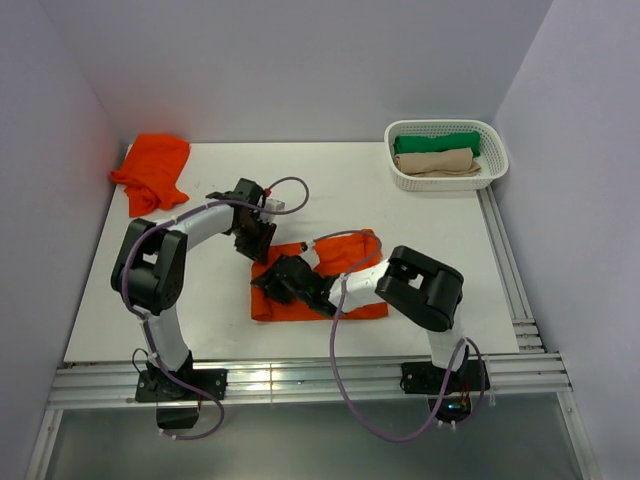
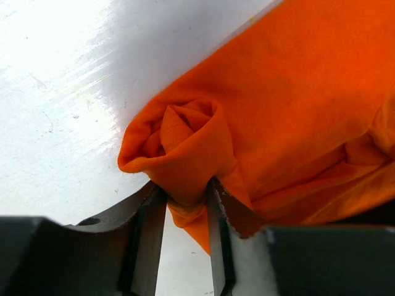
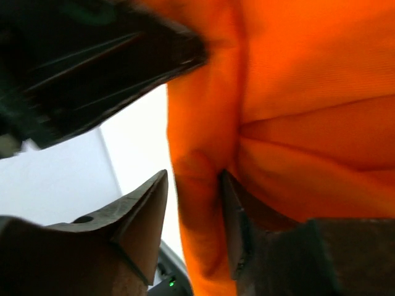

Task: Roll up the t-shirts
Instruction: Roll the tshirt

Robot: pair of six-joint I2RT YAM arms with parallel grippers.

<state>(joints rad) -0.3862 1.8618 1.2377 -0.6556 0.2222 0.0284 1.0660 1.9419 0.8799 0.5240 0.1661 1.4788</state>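
At the middle of the table [image 1: 120,310], your orange t-shirt [image 1: 345,262] lay partly rolled, with both arms working its left end. Your left gripper [image 2: 185,203] was clenched on the rolled end of the cloth, its fingers pinching the fabric just below the spiral. Your right gripper [image 3: 192,216] straddled a fold along the shirt's edge; whether it was pinching or letting go, I could not tell. To do this step well, you probably needed to keep the roll tight and level, turning both ends together so the spiral did not cone out. A second orange t-shirt [image 1: 152,172] waited crumpled at the far left corner, well apart. Rolled green and tan garments sat in the white basket [image 1: 492,172] at the far right.
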